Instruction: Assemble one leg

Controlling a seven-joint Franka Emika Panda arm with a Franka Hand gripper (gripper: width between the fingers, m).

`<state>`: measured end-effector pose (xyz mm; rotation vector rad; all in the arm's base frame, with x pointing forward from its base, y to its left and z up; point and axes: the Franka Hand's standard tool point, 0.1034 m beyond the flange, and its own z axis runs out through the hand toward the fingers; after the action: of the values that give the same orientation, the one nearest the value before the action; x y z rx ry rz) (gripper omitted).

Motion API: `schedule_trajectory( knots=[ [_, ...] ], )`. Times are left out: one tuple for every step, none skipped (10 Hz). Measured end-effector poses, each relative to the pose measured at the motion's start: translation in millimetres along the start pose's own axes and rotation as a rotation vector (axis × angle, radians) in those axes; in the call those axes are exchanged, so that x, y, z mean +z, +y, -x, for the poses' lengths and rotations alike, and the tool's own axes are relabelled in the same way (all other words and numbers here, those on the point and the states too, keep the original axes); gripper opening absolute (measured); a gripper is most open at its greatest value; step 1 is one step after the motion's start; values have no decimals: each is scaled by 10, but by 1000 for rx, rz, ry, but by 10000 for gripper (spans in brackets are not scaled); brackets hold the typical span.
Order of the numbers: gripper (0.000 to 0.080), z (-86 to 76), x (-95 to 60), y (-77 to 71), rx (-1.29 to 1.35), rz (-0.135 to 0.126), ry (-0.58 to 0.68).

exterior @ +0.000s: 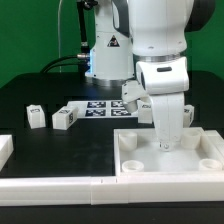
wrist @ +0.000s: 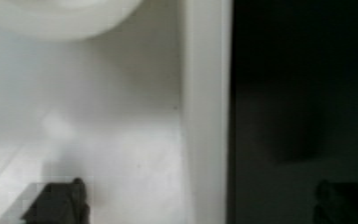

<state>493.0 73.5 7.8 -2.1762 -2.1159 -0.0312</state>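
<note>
Pincer [exterior: 168, 143] spread open, down over the white panel [exterior: 205, 168], black counter [exterior: 60, 145] all around it, loose legs [exterior: 64, 118] off beside it, green wall [exterior: 30, 50] behind.

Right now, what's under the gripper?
The white panel: one round recess, its edge by the black table. Nothing between the fingers. In the exterior view the gripper covers that spot.

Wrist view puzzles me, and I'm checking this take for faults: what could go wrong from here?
1. The open claw straddles the rim of the panel and holds nothing; closing now would likely pinch the panel, not a leg.
2. Going lower, a fingertip may strike the panel.
3. Two loose legs are near it, just behind the panel; the other two are on the exterior view's left.
</note>
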Motion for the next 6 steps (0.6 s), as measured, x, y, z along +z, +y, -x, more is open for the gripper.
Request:
schedule_trajectory(
  knots=[
    [647,1,0,0,0,0,0],
    [649,2,1,0,0,0,0],
    [649,3,0,0,1,0,0],
    [649,8,-9,1,4,1,0],
    [649,37,-111,-18,14,14,-5],
    [649,44,-189,-42,37,22,-10]
  ],
)
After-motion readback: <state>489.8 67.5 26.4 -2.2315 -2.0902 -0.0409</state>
